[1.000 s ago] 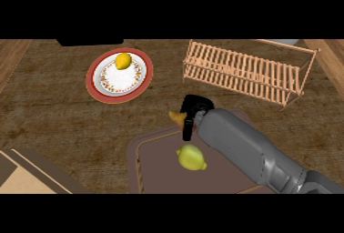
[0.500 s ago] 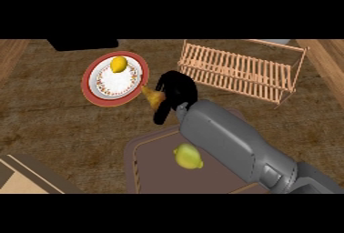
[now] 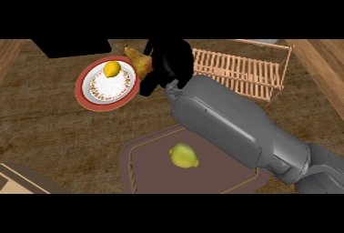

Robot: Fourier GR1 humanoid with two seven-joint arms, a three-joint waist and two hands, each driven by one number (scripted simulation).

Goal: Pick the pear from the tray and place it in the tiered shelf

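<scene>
One black right hand point(image 3: 164, 61), fingers curled round my yellow-brown pear point(image 3: 137, 59), held aloft between the red-rimmed round plate point(image 3: 86, 93) and the slatted wooden dish rack point(image 3: 235, 73). Brown rectangular tray point(image 3: 144, 170) below retains one yellow lemon point(image 3: 183, 155). Step: carrying. Next, I judge: swing forward and left to black shelf, lower, release.

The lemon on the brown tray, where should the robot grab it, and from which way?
Probably from straight above, hand fingers closing across the lemon's rounded middle. It lies alone on the flat tray with bare tray all round, and its pointed end at the lower right gives less to hold. The right hand is busy, curled round the pear.
</scene>
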